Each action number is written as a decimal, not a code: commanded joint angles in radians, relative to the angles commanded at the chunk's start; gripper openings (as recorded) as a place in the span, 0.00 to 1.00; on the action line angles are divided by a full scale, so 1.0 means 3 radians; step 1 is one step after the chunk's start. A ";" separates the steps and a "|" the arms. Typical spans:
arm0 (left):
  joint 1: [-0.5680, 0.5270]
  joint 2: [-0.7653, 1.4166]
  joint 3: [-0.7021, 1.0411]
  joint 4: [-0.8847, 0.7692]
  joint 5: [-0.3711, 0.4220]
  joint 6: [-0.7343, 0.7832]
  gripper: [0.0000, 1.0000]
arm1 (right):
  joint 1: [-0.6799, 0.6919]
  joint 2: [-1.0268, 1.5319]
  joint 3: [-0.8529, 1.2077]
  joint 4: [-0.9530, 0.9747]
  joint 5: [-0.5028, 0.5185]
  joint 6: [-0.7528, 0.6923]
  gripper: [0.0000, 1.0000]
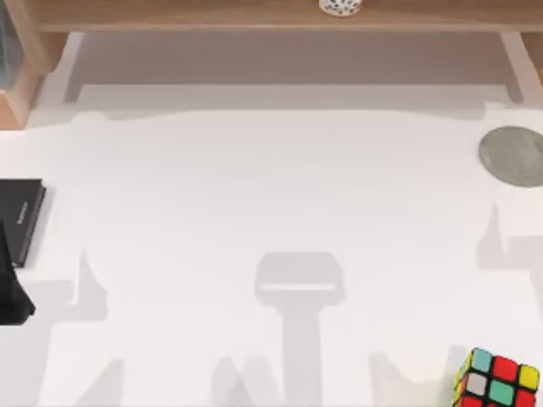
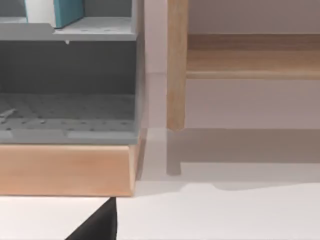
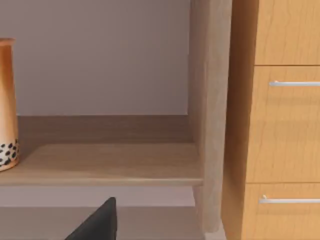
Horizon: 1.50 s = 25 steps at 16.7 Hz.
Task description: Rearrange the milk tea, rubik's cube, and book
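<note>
Multicolour black-edged rubik's cube sits at near right table edge. Cream-beige milk tea cup with speckled white base upright on wooden shelf. Teal-blue book stands in grey rack compartment. Flat black book at left edge, grey round disc at right. Neither gripper's opening can be judged.

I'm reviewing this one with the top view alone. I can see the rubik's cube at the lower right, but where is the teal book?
Observer: The left wrist view has the book on the upper level of a grey rack.
Operator: And the speckled thing at the top edge?
Observer: That is the milk tea, upright on a wooden shelf.
Operator: What's next to that shelf?
Observer: Wooden drawers with metal handles.
</note>
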 joint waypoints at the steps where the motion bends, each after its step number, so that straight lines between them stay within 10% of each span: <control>1: 0.0000 0.0000 0.0000 0.0000 0.0000 0.0000 1.00 | 0.0090 0.0314 0.0204 0.0098 0.0100 0.0000 1.00; 14: 0.0000 0.0000 0.0000 0.0000 0.0000 0.0000 1.00 | 0.1298 0.4714 0.2839 0.1350 0.1384 0.0009 1.00; 25: 0.0000 0.0000 0.0000 0.0000 0.0000 0.0000 1.00 | 0.1549 0.5523 0.3485 0.1697 0.1662 0.0020 1.00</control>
